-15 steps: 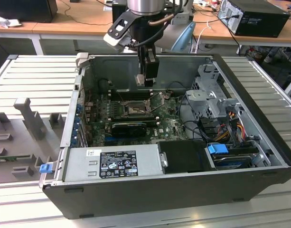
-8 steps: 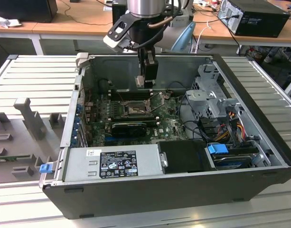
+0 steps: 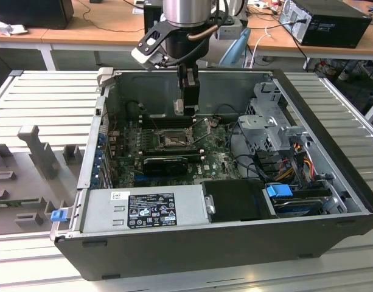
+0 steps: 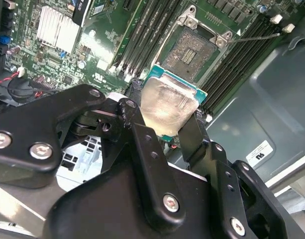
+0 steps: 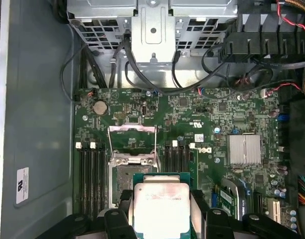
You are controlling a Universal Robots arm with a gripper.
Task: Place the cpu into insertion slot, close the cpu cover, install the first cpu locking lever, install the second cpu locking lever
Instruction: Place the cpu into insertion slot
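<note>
chip held over open socket

gripper [image 4: 167,118] is pinched on the chip [image 4: 169,102] by two opposite edges. it hovers above and a little aside of the socket [image 4: 192,50], not seated. cover [image 5: 132,129] is swung up, lever rod [image 4: 256,37] out to the side. risk, my read: the chip lands skewed or off-centre and bends pins, or the thin edge grip slips. memory slots [image 4: 142,30] flank the socket closely. cables [image 5: 114,62] lie beyond it.

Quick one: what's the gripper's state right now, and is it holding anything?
Gripper: closed on the chip, which is not yet in the socket.
</note>
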